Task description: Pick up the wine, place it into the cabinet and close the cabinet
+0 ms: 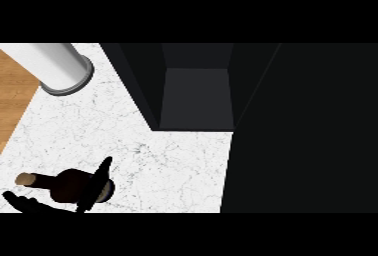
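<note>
A dark wine bottle [65, 185] with a tan cork [26, 178] shows at the lower left of the marble counter [148, 150], its neck pointing left. My left hand [94, 184] comes in from the lower edge. One straight finger lies across the bottle's body, and the other fingers [22, 202] spread below the neck. I cannot see any finger curled round the bottle. The dark cabinet [196, 95] stands open at the top centre, showing its grey inside. My right hand is nowhere in the view.
A white cylinder [59, 67] with a grey rim stands at the counter's upper left. Wooden floor [11, 95] runs along the left edge. A large black panel [303, 130] fills the right side, from the cabinet down to the lower edge.
</note>
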Available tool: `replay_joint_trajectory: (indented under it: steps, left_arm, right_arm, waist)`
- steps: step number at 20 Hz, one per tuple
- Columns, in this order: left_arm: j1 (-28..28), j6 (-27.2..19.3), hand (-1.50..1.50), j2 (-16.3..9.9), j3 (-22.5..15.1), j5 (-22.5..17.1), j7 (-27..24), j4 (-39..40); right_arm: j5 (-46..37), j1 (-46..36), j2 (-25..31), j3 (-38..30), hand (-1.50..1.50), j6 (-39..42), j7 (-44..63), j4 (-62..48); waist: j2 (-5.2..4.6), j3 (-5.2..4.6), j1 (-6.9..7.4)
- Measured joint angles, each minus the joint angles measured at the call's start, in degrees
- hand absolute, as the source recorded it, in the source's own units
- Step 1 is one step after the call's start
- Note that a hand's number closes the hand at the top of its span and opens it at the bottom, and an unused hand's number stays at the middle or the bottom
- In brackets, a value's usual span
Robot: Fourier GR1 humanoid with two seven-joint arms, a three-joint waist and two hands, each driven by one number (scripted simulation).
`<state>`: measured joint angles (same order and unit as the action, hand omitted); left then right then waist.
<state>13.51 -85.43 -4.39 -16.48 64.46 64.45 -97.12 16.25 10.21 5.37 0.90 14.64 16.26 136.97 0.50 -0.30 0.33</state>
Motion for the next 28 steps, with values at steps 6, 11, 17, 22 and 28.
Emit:
replay_joint_trajectory:
  steps: [6,11,17,22,28]
  left_arm:
    - [-2.0,-0.1,1.5,0.7,-0.3,-2.9,-1.7,-1.8]
    - [-3.8,-0.1,1.5,-1.0,-2.2,-5.7,-2.8,-1.6]
    - [-6.0,-0.5,1.5,-1.0,-1.9,-6.5,-6.5,0.8]
    - [-9.3,-0.1,1.5,-6.2,-10.1,-10.3,-5.9,0.0]
    - [-15.0,0.3,1.5,-13.6,-27.7,-14.7,-4.8,-6.2]
  right_arm:
    - [0.0,0.3,0.0,0.3,-1.5,0.0,-0.2,-0.1]
    - [-0.1,-0.9,0.2,0.7,-1.5,-0.3,0.6,-0.2]
    - [0.1,-1.6,0.7,-0.5,-1.5,-0.5,0.7,-0.2]
    - [0.2,-1.5,0.4,0.5,-1.5,0.3,0.3,-0.6]
    - [0.8,-2.6,0.0,2.5,-1.5,1.4,0.2,-1.3]
  waist:
    - [0.23,-0.13,0.08]
    - [0.15,-0.19,-0.1]
    - [0.11,0.0,-0.36]
    - [0.05,-0.27,-2.4]
    - [-0.13,-0.65,-6.0]
